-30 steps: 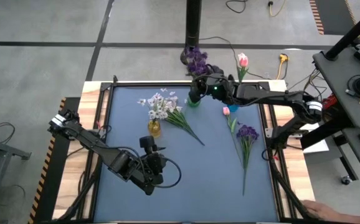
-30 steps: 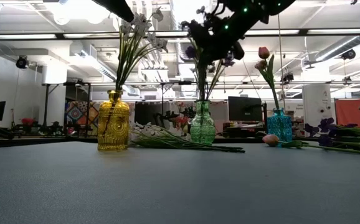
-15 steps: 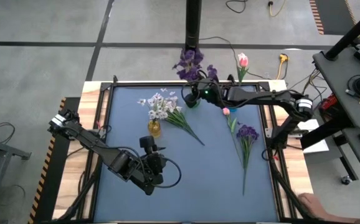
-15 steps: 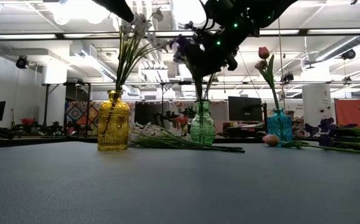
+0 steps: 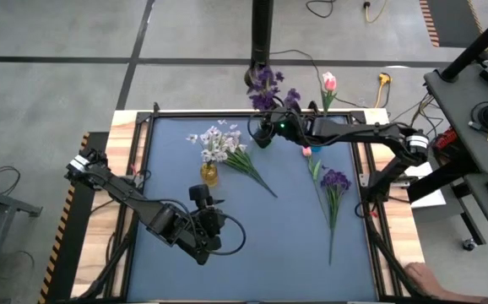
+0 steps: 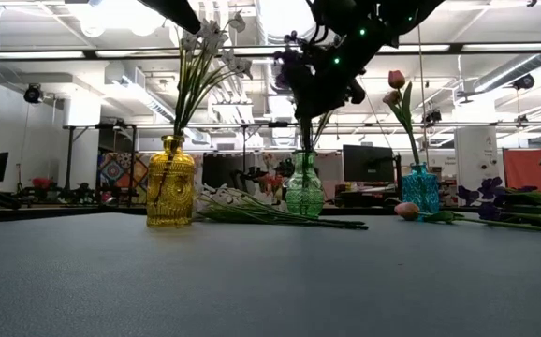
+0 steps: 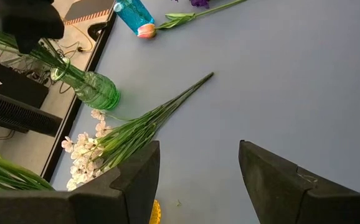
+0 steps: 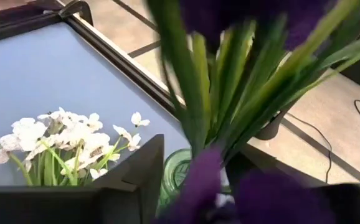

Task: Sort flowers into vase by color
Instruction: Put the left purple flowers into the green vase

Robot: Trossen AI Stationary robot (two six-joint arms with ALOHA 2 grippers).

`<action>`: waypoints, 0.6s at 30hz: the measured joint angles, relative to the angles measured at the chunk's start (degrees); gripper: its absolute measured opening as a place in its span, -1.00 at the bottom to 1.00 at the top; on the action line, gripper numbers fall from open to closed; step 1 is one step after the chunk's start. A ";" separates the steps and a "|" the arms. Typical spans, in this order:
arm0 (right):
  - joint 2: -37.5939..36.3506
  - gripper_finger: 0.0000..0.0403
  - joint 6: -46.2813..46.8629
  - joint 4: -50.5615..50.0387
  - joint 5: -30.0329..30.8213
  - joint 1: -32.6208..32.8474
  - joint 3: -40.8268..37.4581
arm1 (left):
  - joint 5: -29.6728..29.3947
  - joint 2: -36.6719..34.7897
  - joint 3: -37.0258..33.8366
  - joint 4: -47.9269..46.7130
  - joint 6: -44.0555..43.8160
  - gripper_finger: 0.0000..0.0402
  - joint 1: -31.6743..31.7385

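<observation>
The right gripper (image 5: 271, 129) is up by the far edge of the table, right over the green vase (image 6: 304, 187). Purple flowers (image 5: 266, 84) stand in that vase w/ stems between the gripper's fingers. The fingers are opening, letting go of the stems.

Yellow vase (image 6: 171, 183) has white flowers (image 6: 205, 42) in it. More white flowers (image 5: 227, 150) lie flat on the blue mat (image 5: 269, 236) just beside it. Blue vase (image 6: 420, 190) holds one pink tulip (image 6: 397, 80). Another pink bud (image 5: 307, 151) and a purple sprig (image 5: 335, 181) lie on the mat's right side.

The left gripper (image 7: 195, 180) waits near the front, fingers apart, holding nothing
</observation>
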 joint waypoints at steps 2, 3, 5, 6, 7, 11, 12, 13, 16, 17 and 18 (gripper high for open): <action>-0.87 -0.12 0.11 -0.58 -0.01 0.48 0.00 | 0.00 0.00 0.00 0.00 0.00 0.00 0.00; -1.40 -0.08 0.18 -1.15 -0.01 0.72 0.00 | 0.00 0.00 0.00 0.00 0.00 0.00 0.00; -2.25 -0.01 0.24 -1.61 0.00 1.34 0.00 | 0.00 0.00 0.00 0.02 0.00 0.00 -0.02; -2.66 0.02 0.24 -1.81 0.00 1.66 0.00 | 0.00 0.00 0.00 0.00 0.00 0.00 0.00; -3.05 0.05 0.24 -2.18 0.00 1.92 0.00 | 0.00 0.00 0.00 0.00 -0.02 0.00 -0.02; -4.94 0.13 0.28 -3.43 0.00 3.11 0.00 | 0.00 0.00 0.00 0.00 -0.20 0.00 0.00; -5.44 0.15 0.58 -3.39 0.00 3.44 0.00 | 0.00 0.00 0.00 0.02 -0.20 0.00 0.00; -5.92 0.16 0.91 -3.41 -0.01 3.69 0.00 | 0.00 0.00 0.00 0.02 -0.20 0.00 -0.01; -6.65 0.21 1.15 -3.39 -0.06 4.06 0.01 | 0.00 0.00 0.00 0.02 -0.20 0.00 -0.02; -6.65 0.23 1.16 -3.36 -0.14 4.06 0.02 | 0.00 0.00 -0.01 0.02 -0.20 0.00 0.00; -6.65 0.25 1.17 -3.47 -0.31 4.04 0.02 | 0.00 0.00 0.00 0.03 -0.20 0.00 -0.01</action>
